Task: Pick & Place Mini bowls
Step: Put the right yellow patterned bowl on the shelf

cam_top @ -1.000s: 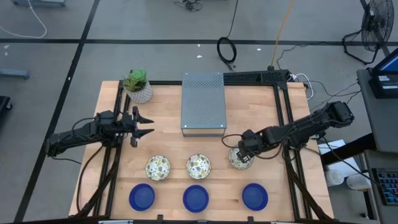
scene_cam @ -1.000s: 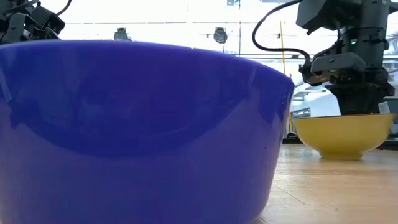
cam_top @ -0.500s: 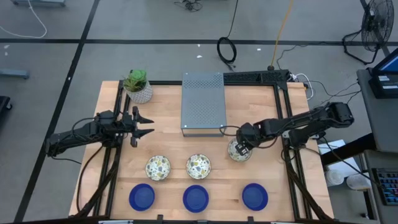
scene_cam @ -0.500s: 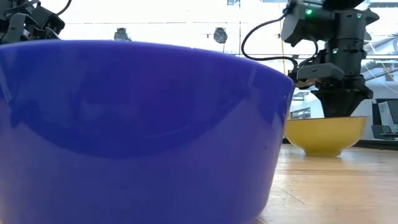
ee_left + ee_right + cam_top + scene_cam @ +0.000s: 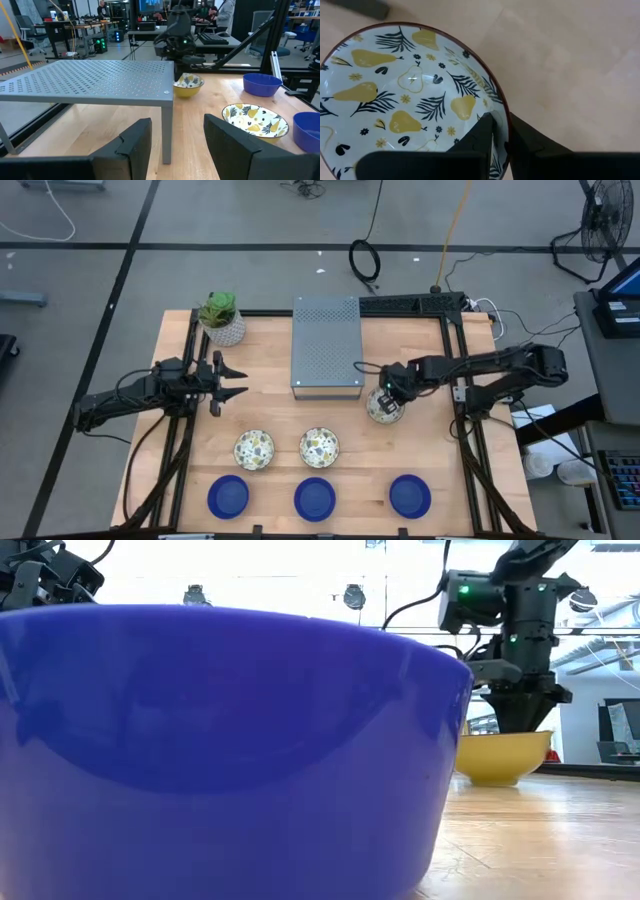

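Observation:
Three cream-white patterned mini bowls and three blue ones are on the wooden table. Two patterned bowls (image 5: pixel 254 448) (image 5: pixel 319 447) stand in a row, with the blue bowls (image 5: pixel 228 496) (image 5: pixel 314 498) (image 5: pixel 410 495) in a row nearer the front edge. My right gripper (image 5: pixel 391 393) is shut on the third patterned bowl (image 5: pixel 382 409), just right of the grey perforated platform (image 5: pixel 326 347). That bowl is yellow outside in the low view (image 5: pixel 500 755). My left gripper (image 5: pixel 236 380) is open and empty at the table's left, above the table. My right gripper holds the patterned bowl by its rim (image 5: pixel 506 125), on the bowl's far right side. One finger (image 5: pixel 479 136) is inside the bowl and one (image 5: pixel 532 142) outside. The fingers come from above, pointing down. The bowl stays upright; whether its base touches the table, I cannot tell.
A white pot with a green plant (image 5: pixel 222 318) stands at the far left corner. The grey platform stands at the far middle on thin legs. A blue bowl (image 5: pixel 230 740) fills the low view's foreground. Black frame rails run along the table's left and right sides.
My right gripper has carried the patterned bowl toward the table's far edge, up beside the grey platform's right front corner. The bowl has stayed upright. The other bowls have kept still.

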Robot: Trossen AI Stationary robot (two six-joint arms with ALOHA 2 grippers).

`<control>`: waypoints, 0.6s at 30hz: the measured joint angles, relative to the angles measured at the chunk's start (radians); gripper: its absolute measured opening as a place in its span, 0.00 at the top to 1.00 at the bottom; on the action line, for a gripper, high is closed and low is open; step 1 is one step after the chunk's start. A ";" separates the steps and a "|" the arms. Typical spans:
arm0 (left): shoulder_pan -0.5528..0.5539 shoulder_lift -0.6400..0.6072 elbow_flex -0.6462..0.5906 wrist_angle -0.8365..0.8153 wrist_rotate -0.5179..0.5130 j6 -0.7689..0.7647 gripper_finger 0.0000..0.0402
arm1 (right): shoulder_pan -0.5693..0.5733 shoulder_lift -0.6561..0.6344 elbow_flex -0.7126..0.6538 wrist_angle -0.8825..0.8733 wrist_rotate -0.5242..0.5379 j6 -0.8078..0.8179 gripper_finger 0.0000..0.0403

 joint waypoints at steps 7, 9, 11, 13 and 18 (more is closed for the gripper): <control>0.000 0.000 0.000 0.000 0.000 0.000 0.55 | -0.098 0.000 0.000 0.017 0.001 -0.078 0.92; 0.000 0.000 0.000 0.000 0.000 0.000 0.55 | -0.127 0.001 0.000 0.027 0.002 -0.097 0.92; 0.000 0.000 0.000 0.000 0.000 0.000 0.55 | -0.155 0.001 0.000 0.034 0.002 -0.114 0.92; 0.000 0.000 0.000 0.000 0.000 0.000 0.55 | -0.186 0.001 0.000 0.035 0.001 -0.132 0.93; 0.000 0.000 0.000 0.000 0.000 0.000 0.55 | -0.257 0.001 0.000 0.040 -0.001 -0.176 0.92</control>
